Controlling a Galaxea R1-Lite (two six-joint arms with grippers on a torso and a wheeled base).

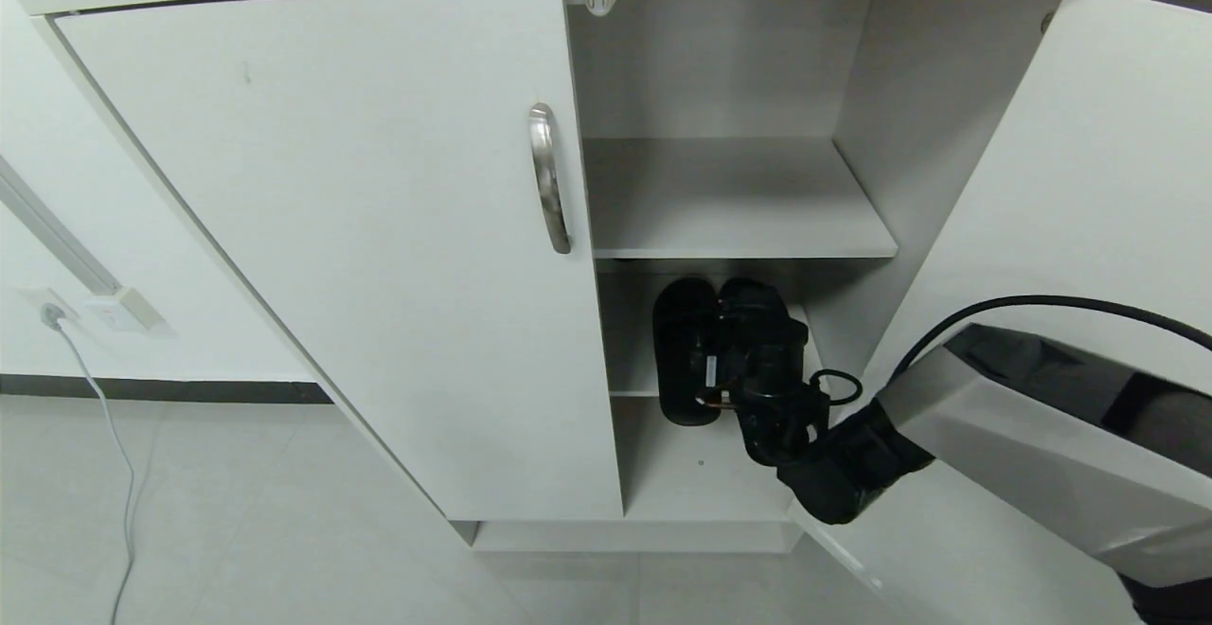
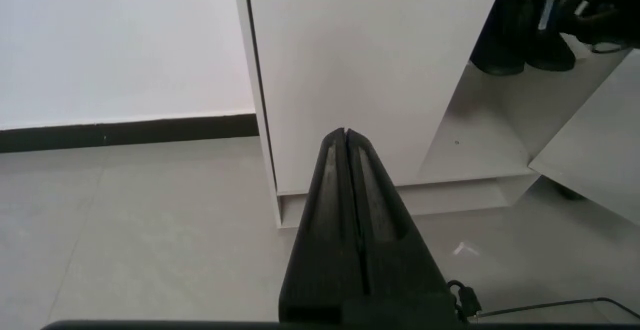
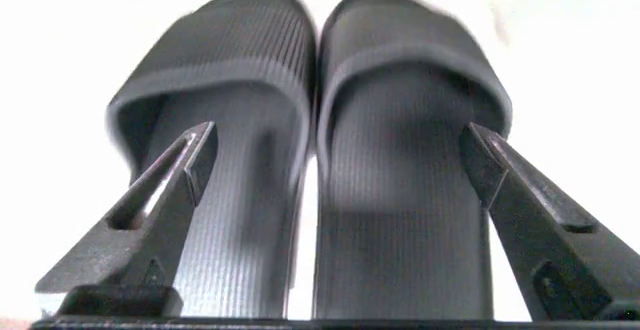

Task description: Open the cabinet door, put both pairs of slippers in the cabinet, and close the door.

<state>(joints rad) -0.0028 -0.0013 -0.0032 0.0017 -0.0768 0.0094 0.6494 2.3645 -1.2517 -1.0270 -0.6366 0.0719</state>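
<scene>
Inside the cabinet (image 1: 909, 114), a pair of black slippers (image 1: 686, 341) lay on the lower shelf (image 1: 630, 360), with the right pincer (image 3: 338, 135) spread over them.
The right door (image 1: 1089, 180) stood wide open, giving the arm room to reach in. The slippers sat side by side, toes inward, so both fitted between the parted fingers; whether the fingers touched them was unclear. The left pincer (image 2: 345, 140), fingers pressed together, hung low before the shut left door (image 1: 331, 227), probably to keep clear.
</scene>
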